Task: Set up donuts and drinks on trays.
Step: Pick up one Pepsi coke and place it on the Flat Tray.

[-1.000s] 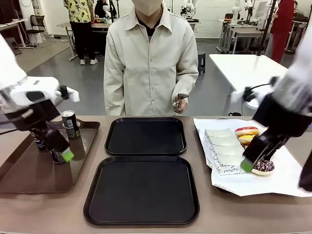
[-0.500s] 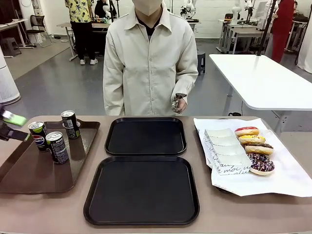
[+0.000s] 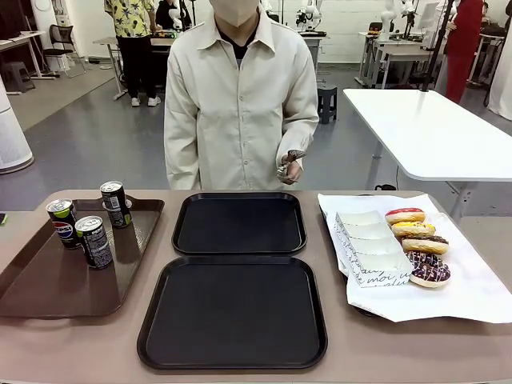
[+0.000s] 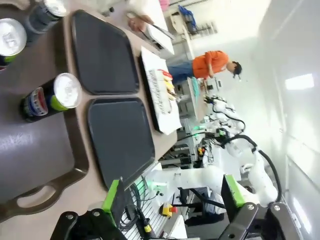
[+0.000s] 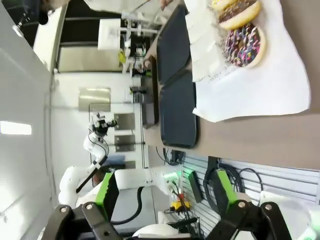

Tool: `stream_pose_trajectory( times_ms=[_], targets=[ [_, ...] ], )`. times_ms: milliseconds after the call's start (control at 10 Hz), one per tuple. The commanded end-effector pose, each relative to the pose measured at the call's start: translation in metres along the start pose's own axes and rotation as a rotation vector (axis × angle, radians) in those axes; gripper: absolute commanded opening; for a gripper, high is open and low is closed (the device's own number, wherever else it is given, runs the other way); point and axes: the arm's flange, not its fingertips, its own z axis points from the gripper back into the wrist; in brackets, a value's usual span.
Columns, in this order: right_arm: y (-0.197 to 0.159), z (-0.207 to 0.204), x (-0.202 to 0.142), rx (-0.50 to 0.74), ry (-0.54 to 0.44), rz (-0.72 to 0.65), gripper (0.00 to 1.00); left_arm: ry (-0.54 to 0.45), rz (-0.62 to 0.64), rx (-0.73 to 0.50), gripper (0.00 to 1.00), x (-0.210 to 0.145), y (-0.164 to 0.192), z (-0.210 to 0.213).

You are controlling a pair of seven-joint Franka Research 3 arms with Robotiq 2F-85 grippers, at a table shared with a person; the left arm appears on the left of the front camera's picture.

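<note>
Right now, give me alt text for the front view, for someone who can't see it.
Two black trays lie empty mid-table, one behind the other. Three cans stand on a brown tray at left; donuts and paper sleeves lie on white paper at right. A person stands at the far side.

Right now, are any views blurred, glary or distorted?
Front view: sharp, evenly lit, faint sheen on the near black tray. Left wrist view: rolled sideways, wide-angle stretch, washed-out wall beyond the open left tool. Right wrist view: rolled too, sprinkled donut crisp.
</note>
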Motion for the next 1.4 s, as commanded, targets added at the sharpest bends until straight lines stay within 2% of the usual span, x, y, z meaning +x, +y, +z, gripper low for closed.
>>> stream_pose_trajectory(
  times_ms=[0,200,300,400,1300],
  targets=[
    [0.003,0.009,-0.005,-0.022,-0.041,0.008,1.00,0.003,0.021,0.065,1.00,-0.012,0.001,0.000],
    [0.006,0.017,-0.011,-0.071,-0.093,-0.013,1.00,-0.026,0.048,0.129,1.00,-0.017,-0.002,0.007],
    [0.018,0.011,-0.016,-0.205,-0.155,0.015,1.00,0.000,0.024,0.185,1.00,-0.015,-0.008,0.007],
    [0.001,0.017,-0.010,-0.047,-0.068,-0.015,1.00,-0.018,0.024,0.078,1.00,-0.004,0.005,0.012],
    [0.001,0.017,-0.010,-0.047,-0.068,-0.015,1.00,-0.018,0.024,0.078,1.00,-0.004,0.005,0.012]
  ],
)
